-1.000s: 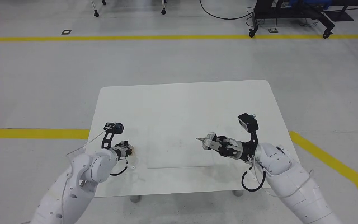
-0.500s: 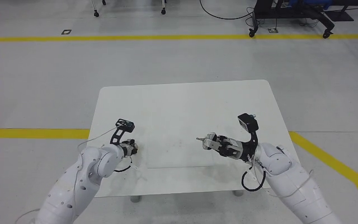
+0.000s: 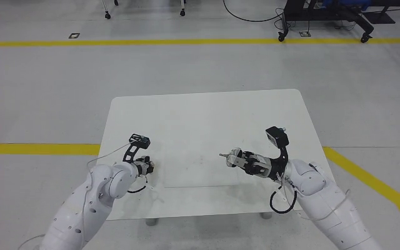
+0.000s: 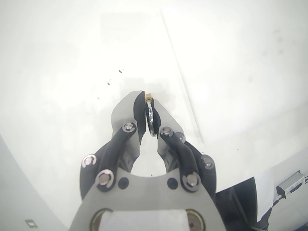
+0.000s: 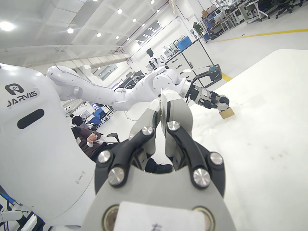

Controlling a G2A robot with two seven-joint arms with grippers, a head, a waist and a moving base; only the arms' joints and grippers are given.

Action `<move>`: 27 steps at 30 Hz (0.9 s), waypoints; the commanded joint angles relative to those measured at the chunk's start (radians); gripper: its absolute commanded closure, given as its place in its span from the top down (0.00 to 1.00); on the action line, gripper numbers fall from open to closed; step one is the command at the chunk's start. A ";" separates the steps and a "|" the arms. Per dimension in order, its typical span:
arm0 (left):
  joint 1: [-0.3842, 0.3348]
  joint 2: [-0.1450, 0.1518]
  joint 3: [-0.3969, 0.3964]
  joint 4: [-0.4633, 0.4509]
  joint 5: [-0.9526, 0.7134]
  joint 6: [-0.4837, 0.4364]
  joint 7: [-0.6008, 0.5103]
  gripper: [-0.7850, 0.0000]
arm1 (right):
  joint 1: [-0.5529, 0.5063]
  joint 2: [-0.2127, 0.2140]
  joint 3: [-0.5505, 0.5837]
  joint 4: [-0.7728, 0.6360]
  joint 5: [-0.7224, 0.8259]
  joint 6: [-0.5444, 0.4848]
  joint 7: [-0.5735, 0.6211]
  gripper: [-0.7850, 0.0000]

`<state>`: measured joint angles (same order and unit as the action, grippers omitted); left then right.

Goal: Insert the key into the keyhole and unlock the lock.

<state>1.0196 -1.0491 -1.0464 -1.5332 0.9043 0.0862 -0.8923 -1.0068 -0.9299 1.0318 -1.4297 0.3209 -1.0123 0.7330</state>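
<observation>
While the left gripper [image 4: 147, 100] is clenching the lock [image 4: 150, 118] by its shackle, lower left of top view | right gripper [image 3: 234, 158] is pinching the key [image 3: 223, 155], lower right of centre, tip pointing lockward | step: aligning, pieces well apart | next, likely: closing gap, matching blade to keyhole | forearms angling inward over table [image 3: 206, 119]

I can read "JARVIS" on the white robot body; the white sticker [image 5: 154, 214] at the base of my right pincer [image 5: 159, 104] carries a small dark mark cut off at the edge of view, and the other sticker [image 4: 144, 221] below my left pincer [image 4: 149, 99] looks blank.
</observation>
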 commanded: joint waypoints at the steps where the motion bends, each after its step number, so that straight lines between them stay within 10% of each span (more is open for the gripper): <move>1: 0.005 0.000 -0.005 -0.006 0.004 0.004 -0.006 0.28 | 0.000 0.000 0.000 0.000 0.000 0.000 0.000 0.00; 8: 0.022 -0.001 -0.020 -0.027 0.011 0.004 -0.012 0.26 | 0.000 0.000 0.000 0.000 0.000 0.000 0.000 0.00; 14: 0.037 -0.002 -0.030 -0.040 0.017 0.004 -0.020 0.00 | 0.000 0.000 0.000 0.000 0.000 0.000 0.000 0.00; 27: 0.051 -0.010 -0.082 -0.037 -0.204 -0.169 0.039 0.00 | 0.000 0.000 0.000 0.000 0.000 0.000 0.000 0.00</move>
<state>1.0700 -1.0586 -1.1138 -1.5816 0.7819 -0.0205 -0.8604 -1.0068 -0.9299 1.0318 -1.4297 0.3209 -1.0123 0.7330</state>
